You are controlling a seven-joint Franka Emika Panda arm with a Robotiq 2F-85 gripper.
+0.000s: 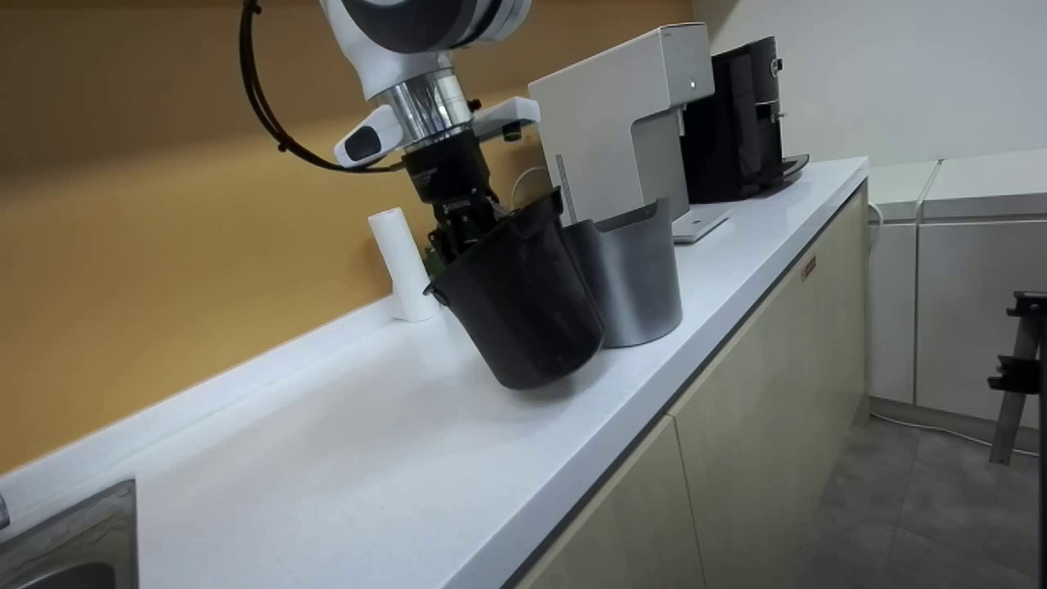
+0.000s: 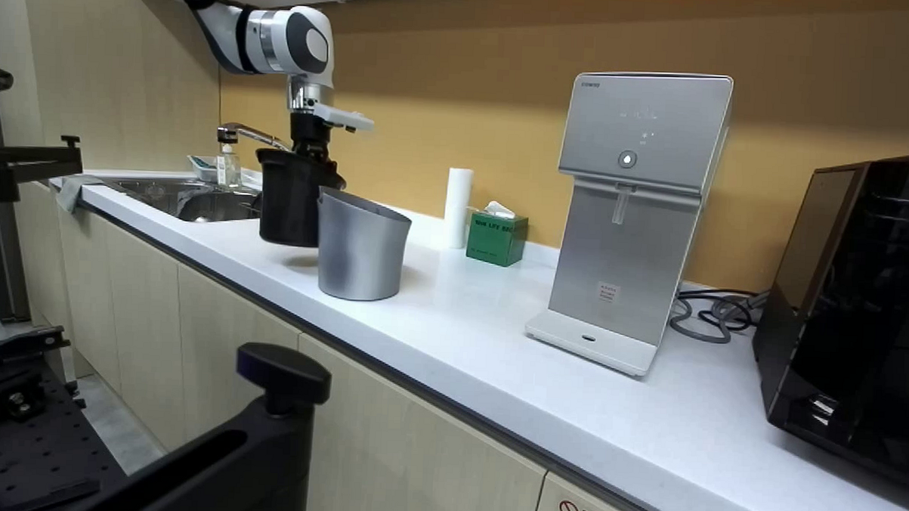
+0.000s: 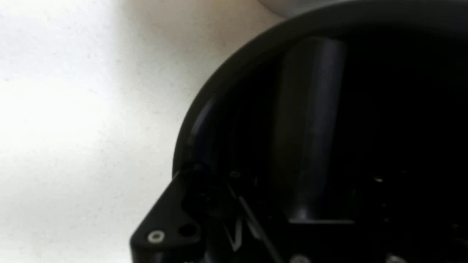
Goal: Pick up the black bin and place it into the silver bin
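The black bin [image 1: 523, 303] hangs slightly above the counter, its shadow beneath it in both exterior views. It also shows in an exterior view [image 2: 290, 200], partly behind the silver bin. My gripper [image 1: 470, 233] reaches down into the bin's mouth and holds it near the rim; the fingertips are hidden inside. In the wrist view the dark bin interior [image 3: 307, 120] fills the right side, with the gripper's parts [image 3: 263, 204] at the bottom. The silver bin [image 2: 362, 248] stands upright on the counter, close beside the black bin; it also shows in an exterior view [image 1: 634, 278], partly covered.
A white paper roll [image 2: 458, 208] and a green tissue box [image 2: 497, 238] stand by the wall. A white-grey water dispenser [image 2: 629, 246] and a black appliance [image 2: 868, 323] stand further along the counter [image 1: 327, 458]. A sink [image 1: 74, 532] lies at the opposite end.
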